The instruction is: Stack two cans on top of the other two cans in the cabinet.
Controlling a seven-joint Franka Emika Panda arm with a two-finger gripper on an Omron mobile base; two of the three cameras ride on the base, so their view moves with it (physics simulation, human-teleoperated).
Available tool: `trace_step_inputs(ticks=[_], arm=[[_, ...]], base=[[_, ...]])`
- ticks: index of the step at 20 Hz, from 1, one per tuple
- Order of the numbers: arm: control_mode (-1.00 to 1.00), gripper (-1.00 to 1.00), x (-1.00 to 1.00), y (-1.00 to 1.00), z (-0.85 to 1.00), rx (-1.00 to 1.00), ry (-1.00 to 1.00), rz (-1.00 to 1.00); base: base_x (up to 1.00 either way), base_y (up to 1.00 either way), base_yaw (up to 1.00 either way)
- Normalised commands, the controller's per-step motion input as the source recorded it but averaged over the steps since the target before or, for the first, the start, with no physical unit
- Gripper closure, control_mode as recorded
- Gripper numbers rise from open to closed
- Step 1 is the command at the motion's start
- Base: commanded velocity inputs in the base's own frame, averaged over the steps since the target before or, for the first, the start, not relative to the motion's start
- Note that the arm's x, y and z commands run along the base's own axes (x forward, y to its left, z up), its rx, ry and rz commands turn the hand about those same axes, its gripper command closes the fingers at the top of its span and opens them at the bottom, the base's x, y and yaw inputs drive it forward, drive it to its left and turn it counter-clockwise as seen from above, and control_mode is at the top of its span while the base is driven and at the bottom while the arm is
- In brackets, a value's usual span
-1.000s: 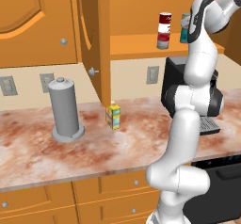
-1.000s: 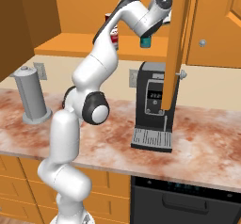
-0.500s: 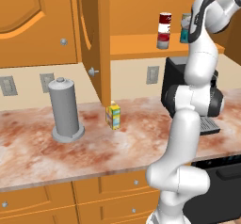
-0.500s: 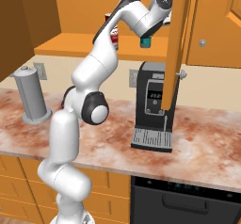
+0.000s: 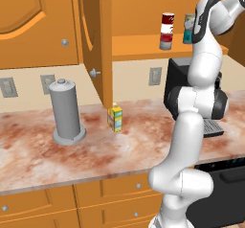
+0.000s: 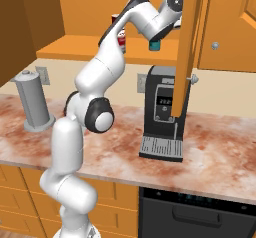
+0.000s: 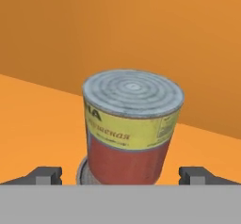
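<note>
In the hand view, a can (image 7: 132, 124) with a grey lid, a yellow band and a red lower part stands upright on another can, whose grey rim (image 7: 83, 173) shows beneath it. My gripper (image 7: 122, 176) is open, its fingertips (image 7: 44, 175) well clear on either side. In the left base view this grey-green can (image 5: 189, 20) sits on the teal can (image 5: 187, 36) on the cabinet shelf (image 5: 139, 47), half hidden by my hand. To their left, the dark red and white can (image 5: 167, 21) stands on the grey can with a red band (image 5: 166, 41). The teal can (image 6: 155, 45) shows under my hand.
The open cabinet door (image 5: 93, 40) hangs left of the shelf, and the other door (image 6: 187, 47) juts out on its right. A black coffee machine (image 6: 162, 114) stands below the shelf. On the counter (image 5: 95, 150) are a tall grey canister (image 5: 66, 112) and a yellow carton (image 5: 115, 118).
The jaws have spread wide and let go of the grey-green can, which stays on the teal can. The arm has held its place.
</note>
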Motion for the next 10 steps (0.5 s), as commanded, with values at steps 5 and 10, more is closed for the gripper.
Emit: trace_step_inputs(ticks=[5,10], arm=[[-1.00,-1.00,-0.08,0.04,-0.04,0.00,0.00,0.00],[-1.00,-1.00,-0.30,0.00,-0.04,0.00,-0.02,0.00]], base=[[0.00,0.00,0.00],[0.00,0.00,0.00]])
